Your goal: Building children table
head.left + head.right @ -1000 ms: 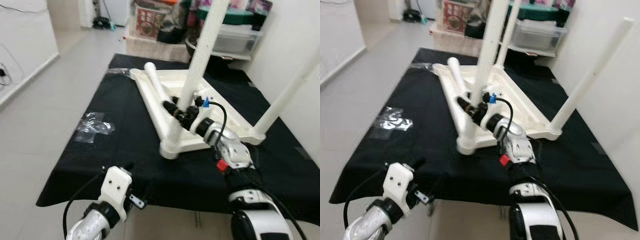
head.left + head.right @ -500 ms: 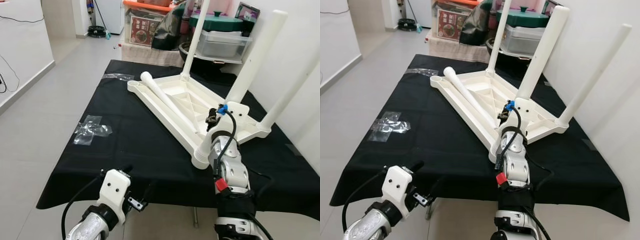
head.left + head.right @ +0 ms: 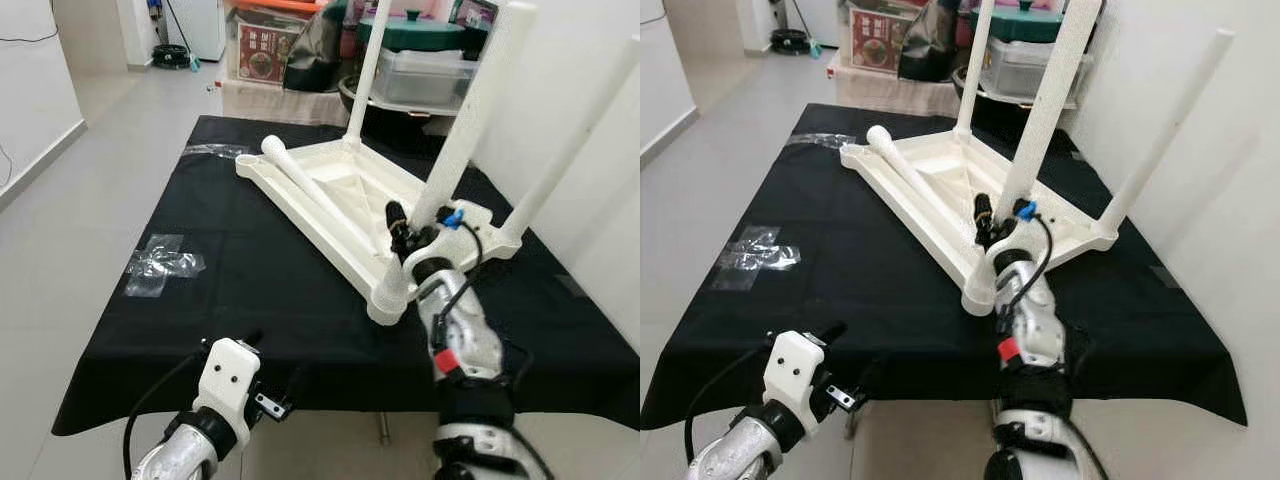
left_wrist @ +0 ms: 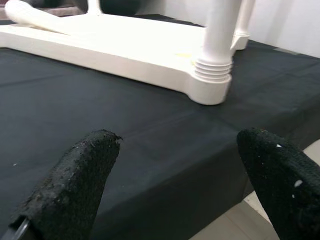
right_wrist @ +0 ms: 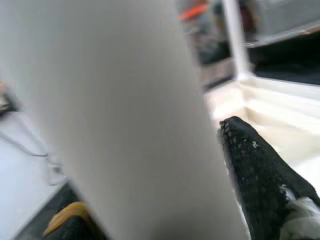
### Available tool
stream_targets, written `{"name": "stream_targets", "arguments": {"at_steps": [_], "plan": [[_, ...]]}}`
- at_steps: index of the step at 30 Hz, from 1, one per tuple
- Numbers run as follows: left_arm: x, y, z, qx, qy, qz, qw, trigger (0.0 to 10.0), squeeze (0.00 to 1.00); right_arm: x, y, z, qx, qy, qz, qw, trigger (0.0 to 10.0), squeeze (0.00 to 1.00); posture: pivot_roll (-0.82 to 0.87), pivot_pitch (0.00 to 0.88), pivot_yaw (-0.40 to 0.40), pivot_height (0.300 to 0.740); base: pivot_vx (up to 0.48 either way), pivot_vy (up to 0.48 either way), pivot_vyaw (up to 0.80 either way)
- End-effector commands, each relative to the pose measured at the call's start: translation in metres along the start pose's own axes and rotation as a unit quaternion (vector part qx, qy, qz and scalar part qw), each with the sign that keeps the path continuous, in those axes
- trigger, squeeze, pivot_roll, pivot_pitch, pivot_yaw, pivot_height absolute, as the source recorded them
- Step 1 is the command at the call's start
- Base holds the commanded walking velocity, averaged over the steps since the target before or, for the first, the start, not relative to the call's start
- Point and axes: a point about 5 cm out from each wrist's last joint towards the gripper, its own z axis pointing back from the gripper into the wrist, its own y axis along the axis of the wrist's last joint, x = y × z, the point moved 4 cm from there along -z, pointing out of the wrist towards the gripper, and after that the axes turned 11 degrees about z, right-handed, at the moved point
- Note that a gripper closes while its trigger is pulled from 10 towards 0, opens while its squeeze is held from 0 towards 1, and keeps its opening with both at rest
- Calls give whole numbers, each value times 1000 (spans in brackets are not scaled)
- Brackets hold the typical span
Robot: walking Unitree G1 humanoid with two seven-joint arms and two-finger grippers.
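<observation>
Table leg [image 3: 470, 125] upright, pinched by right end effector [image 3: 408, 228]; left end effector [image 4: 170, 185] spread, low.

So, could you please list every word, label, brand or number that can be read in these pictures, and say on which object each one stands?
No text can be read with certainty.
Printed box on a raised stand behind the table: it carries a red printed design, too small and blurred to read.
Upturned white children's table, its legs and the black cloth: no writing visible.
Right gripper at the near leg, left gripper: no labels legible.
</observation>
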Motion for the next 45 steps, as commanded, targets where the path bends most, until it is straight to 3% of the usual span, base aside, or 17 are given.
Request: {"name": "stream_targets", "arguments": {"at_steps": [1,3,8,11,14,15,17,18,20,23,25,27,32,34,35,37,45], "plan": [[2,-3,-2,-4,-4,6,1000,10000,0,-18,-2,-2,-6,80,-36,996,10000,0,120,20,-142,740,0,0,0],[2,-3,-2,-4,-5,7,1000,10000,0,-37,-4,12,-40,232,-39,971,10000,0,128,20,-147,740,0,0,0],[2,-3,-2,-4,-5,6,1000,10000,0,-51,-5,23,-56,330,-34,942,10000,0,141,18,-153,740,0,0,0],[2,-4,0,-4,-2,5,1000,10000,0,-72,-13,24,-79,437,3,896,10000,0,158,17,-159,740,0,0,0],[2,-4,1,-5,-1,5,1000,10000,0,-75,-15,23,-84,454,12,887,10000,0,161,19,-161,740,0,0,0],[2,-4,2,-5,-1,5,1000,10000,0,-77,-18,18,-87,456,32,885,7294,0,165,17,-160,740,0,0,0],[2,-4,2,-5,-1,5,1000,10000,0,-77,-18,18,-87,456,32,885,7294,0,165,17,-160,740,0,0,0],[2,-5,2,-6,0,5,1000,10000,0,-76,-19,11,-89,444,49,890,0,0,167,12,-160,740,0,0,0],[2,-5,2,-6,0,5,1000,10000,0,-76,-19,11,-89,444,49,890,0,0,167,12,-160,740,0,0,0],[3,-6,3,-8,-2,6,1000,10000,0,-63,-16,-8,-68,340,84,934,0,0,160,4,-155,740,0,0,0],[3,-6,3,-8,-2,6,1000,10000,0,-63,-16,-8,-68,340,84,934,0,0,160,4,-155,740,0,0,0],[3,-7,2,-10,-3,5,1000,10000,0,-40,-12,-18,-58,201,70,975,0,0,148,3,-148,740,0,0,0],[2,-7,1,-10,-5,5,1000,10000,0,-14,-11,-20,-57,59,68,994,0,0,139,9,-140,740,0,0,0],[1,-6,1,-10,-6,5,1000,10000,0,11,-15,-7,-61,-88,94,990,0,0,128,10,-134,740,0,0,0],[1,-6,1,-10,-6,5,1000,10000,0,11,-15,-7,-61,-88,94,990,0,0,128,10,-134,740,0,0,0],[1,-6,0,-11,-7,6,1000,10000,0,38,-17,23,-59,-270,123,953,0,0,134,12,-136,740,0,0,0],[1,-6,0,-10,-8,5,1000,10000,0,33,-26,38,-65,-342,119,930,0,0,135,17,-142,740,0,0,0]]}}
